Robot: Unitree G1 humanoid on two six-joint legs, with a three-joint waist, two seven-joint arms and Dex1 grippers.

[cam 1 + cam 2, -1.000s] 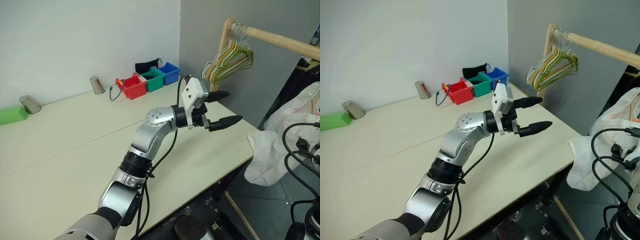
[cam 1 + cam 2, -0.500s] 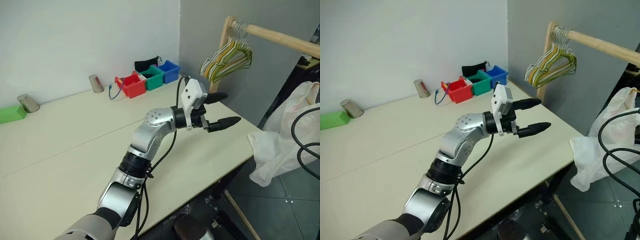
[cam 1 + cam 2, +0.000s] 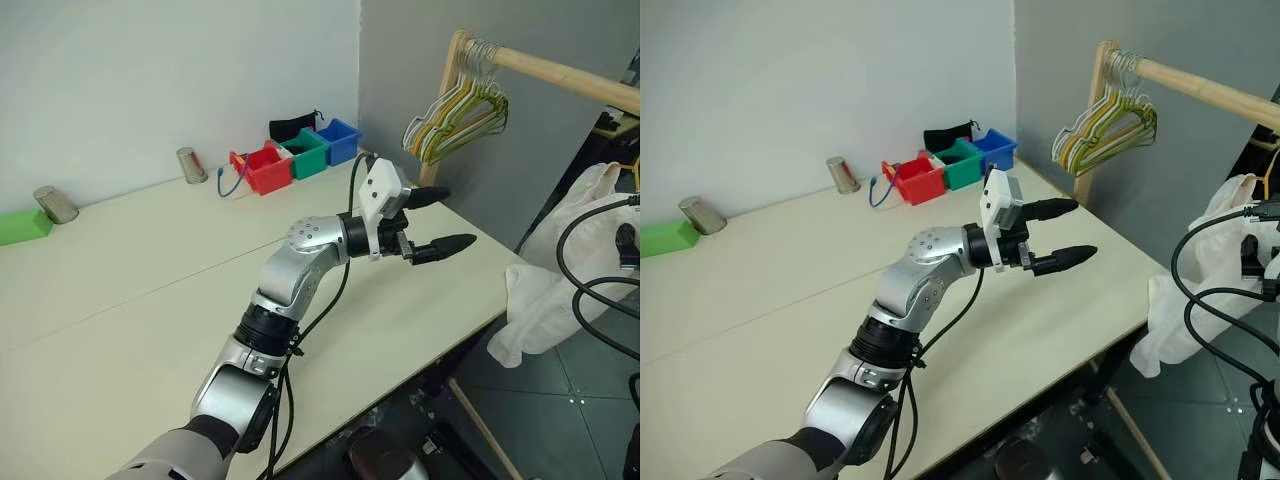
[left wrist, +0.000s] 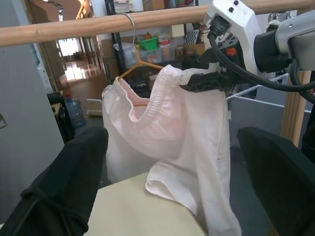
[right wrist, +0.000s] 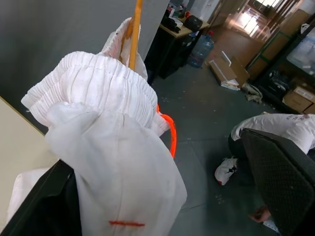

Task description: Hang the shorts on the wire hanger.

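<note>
The white shorts (image 4: 187,142) hang beside the table's end, wrinkled, with a thin red mark (image 5: 127,223). One side of their waistband lies over the orange wire hanger (image 4: 129,73), whose grey hook is on the wooden rod (image 4: 88,27). The other side is draped over one finger (image 5: 34,211) of my right gripper (image 5: 155,157), whose jaws stand wide apart; its other finger (image 5: 280,172) is bare. My left gripper (image 3: 455,215) is open and empty above the table's right end, pointing at the shorts (image 3: 560,270).
A bunch of yellow, green and white hangers (image 3: 455,115) hangs at the rod's near post. Red, green and blue bins (image 3: 300,160), two metal cups (image 3: 190,165) and a green block (image 3: 15,228) line the back of the cream table (image 3: 150,270). Black cables loop at the right.
The right arm has risen a little, and the shorts and the cables at the right edge have shifted with it. The left arm has stayed where it was.
</note>
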